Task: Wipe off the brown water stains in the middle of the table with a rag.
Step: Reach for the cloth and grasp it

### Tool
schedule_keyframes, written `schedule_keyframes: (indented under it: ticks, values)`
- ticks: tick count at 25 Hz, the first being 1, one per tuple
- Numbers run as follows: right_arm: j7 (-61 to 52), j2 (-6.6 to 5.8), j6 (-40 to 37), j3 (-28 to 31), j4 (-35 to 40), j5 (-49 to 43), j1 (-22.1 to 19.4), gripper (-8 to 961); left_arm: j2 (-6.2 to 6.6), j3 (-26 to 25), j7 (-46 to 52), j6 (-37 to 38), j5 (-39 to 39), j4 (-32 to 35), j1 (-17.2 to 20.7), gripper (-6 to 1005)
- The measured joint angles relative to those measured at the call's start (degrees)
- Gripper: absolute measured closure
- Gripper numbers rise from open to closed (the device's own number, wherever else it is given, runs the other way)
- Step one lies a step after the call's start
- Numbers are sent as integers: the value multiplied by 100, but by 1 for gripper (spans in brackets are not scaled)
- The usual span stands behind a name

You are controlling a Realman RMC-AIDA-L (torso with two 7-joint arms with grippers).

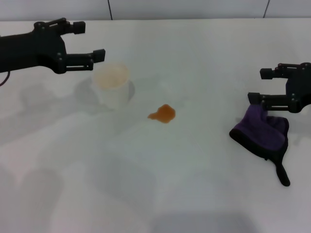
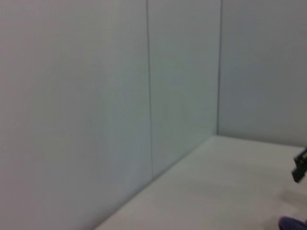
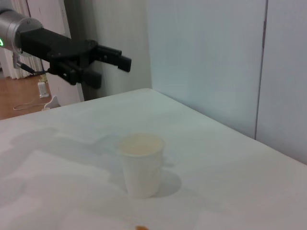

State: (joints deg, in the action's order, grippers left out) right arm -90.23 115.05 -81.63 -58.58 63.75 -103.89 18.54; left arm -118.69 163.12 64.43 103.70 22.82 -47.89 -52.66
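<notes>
Right tool (image 1: 258, 86) spread wide, empty, above the rag (image 1: 262, 131), well right of the brown water stains (image 1: 164, 114) mid-desk (image 1: 204, 58), probably poised for pickup. Left tool (image 1: 92, 42) open, moving above the cup (image 1: 112, 83).

I see the white table (image 1: 194, 58) carrying a white cup (image 1: 112, 86), the brown water stains (image 1: 163, 114) mid-surface, and the rag (image 1: 265, 132) at right.
</notes>
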Motion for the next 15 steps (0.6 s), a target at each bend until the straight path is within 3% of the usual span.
schedule_keyframes:
  ticks: [15]
  values:
    - [22, 0, 36, -47, -213, 1, 88, 218, 68, 0, 177, 733, -778, -176, -71, 117]
